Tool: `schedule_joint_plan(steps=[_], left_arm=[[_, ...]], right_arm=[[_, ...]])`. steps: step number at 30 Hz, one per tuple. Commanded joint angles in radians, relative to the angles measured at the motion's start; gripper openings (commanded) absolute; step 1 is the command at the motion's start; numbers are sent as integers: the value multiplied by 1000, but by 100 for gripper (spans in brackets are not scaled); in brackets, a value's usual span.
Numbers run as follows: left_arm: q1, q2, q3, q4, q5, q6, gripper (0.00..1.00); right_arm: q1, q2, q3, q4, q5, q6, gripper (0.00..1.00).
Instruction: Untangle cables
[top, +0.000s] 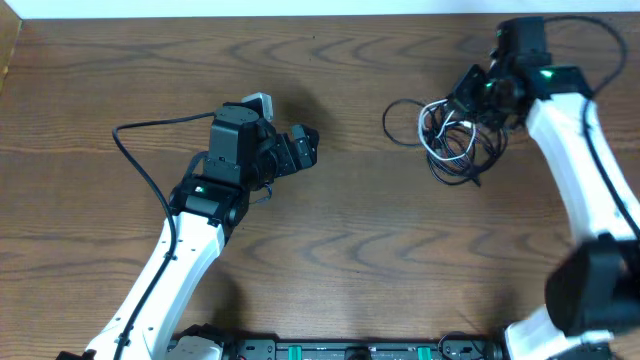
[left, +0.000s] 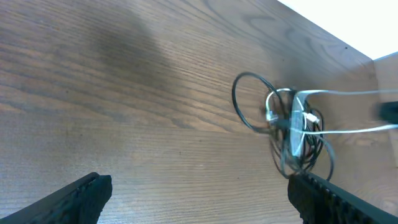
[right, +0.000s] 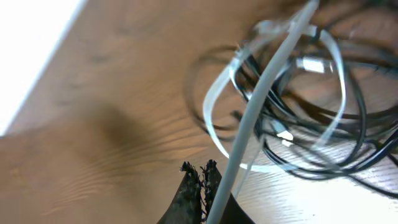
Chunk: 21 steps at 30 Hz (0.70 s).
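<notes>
The cables (top: 452, 140) lie as one loose knot on the far right part of the desk (top: 350, 250), well apart from the left arm. The right fingers (right: 189, 186) are pressed together. The white cable (right: 261, 93) runs along them and up across the wrist view. In the left wrist view two white strands go tight from the knot toward that arm, so I judge that the white cable is pinched there. The black cables (left: 297, 158) are wound through the white loops. The left fingers (left: 74, 196) are spread wide, hold nothing, and hang above bare wood, facing the knot from far off.

The risk, as I see it, is that nothing holds the knot down. If the right arm pulls the white cable alone, the whole knot may travel with it. The loops may also close tighter around the black cables instead of opening. The hold is also on a thin, smooth cord, so it can slip out under a strong pull.
</notes>
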Motion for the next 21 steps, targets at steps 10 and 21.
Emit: schedule_joint_plan(steps=[10, 21], left_arm=[[-1, 4, 25, 1, 11, 10, 97], [-1, 4, 25, 1, 11, 10, 97]], right_arm=[[-45, -358, 37, -102, 46, -194, 1], [-74, -375, 37, -154, 48, -313, 1]])
